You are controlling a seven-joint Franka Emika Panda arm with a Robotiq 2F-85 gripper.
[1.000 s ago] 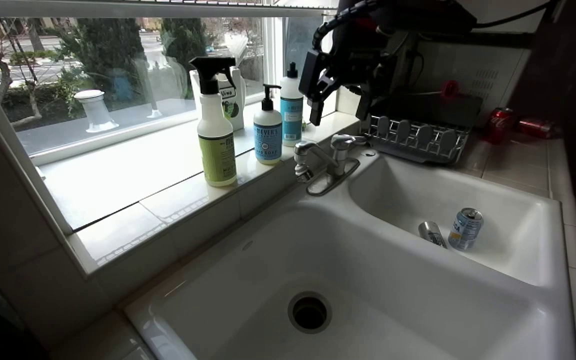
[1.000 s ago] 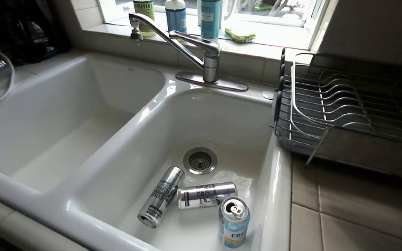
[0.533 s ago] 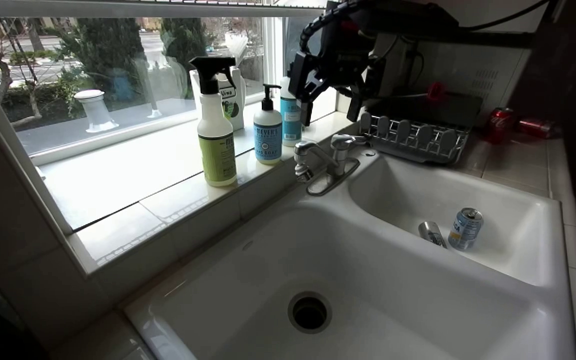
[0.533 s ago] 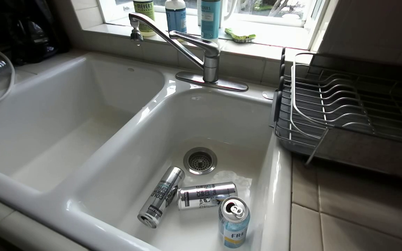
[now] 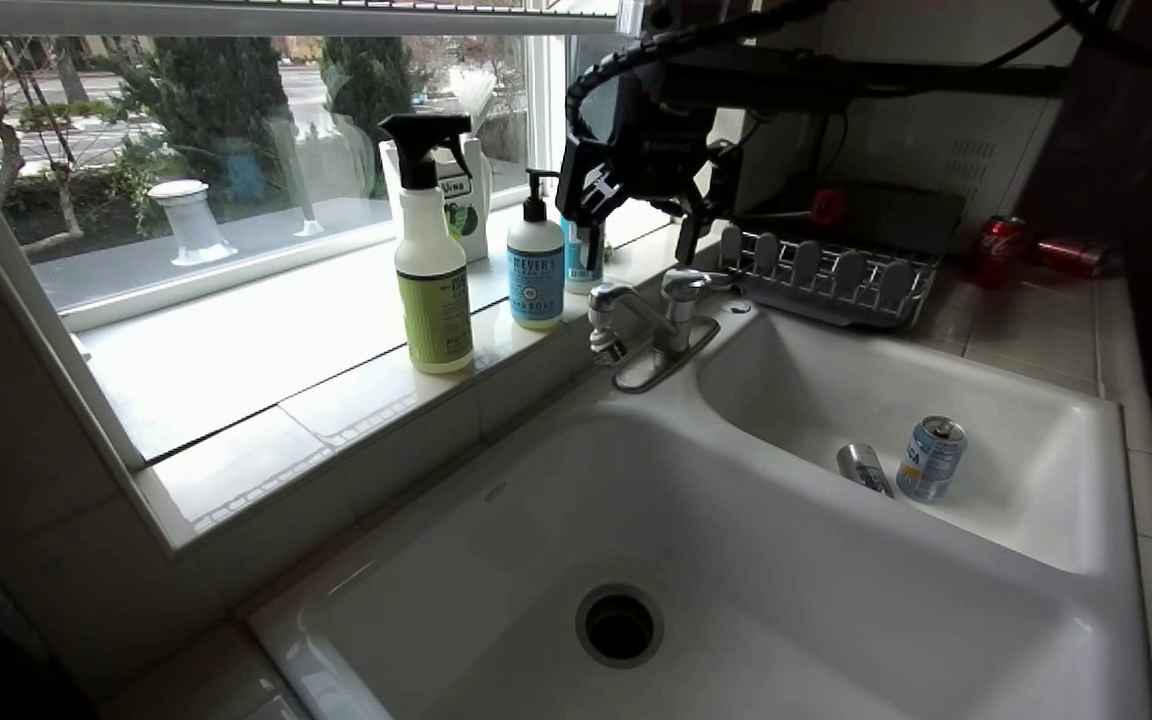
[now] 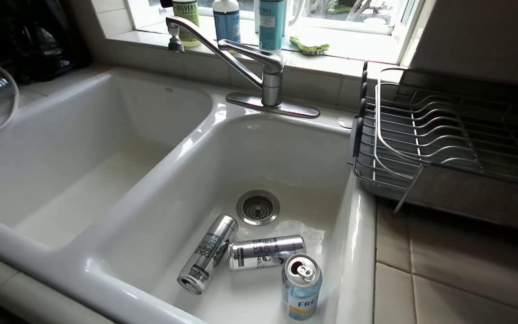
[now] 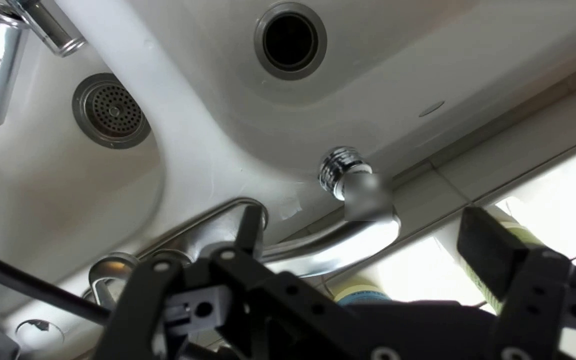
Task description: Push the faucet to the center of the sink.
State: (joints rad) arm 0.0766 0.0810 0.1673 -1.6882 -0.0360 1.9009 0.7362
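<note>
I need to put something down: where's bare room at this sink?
Bare: the large basin around its dark drain; counter tiles bordered by small basin and dish rack. Crowded: that small basin, holding three cans; around the faucet, bottles behind, pincer above.

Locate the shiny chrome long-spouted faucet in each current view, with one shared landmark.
In an exterior view: chrome faucet just right of centre, about mid-height.
In an exterior view: faucet top centre, spout pointing left.
Wrist view: faucet lower middle, partly hidden by the black two-fingered pincer.
Shared landmark: the raised glossy white sink divider.
</note>
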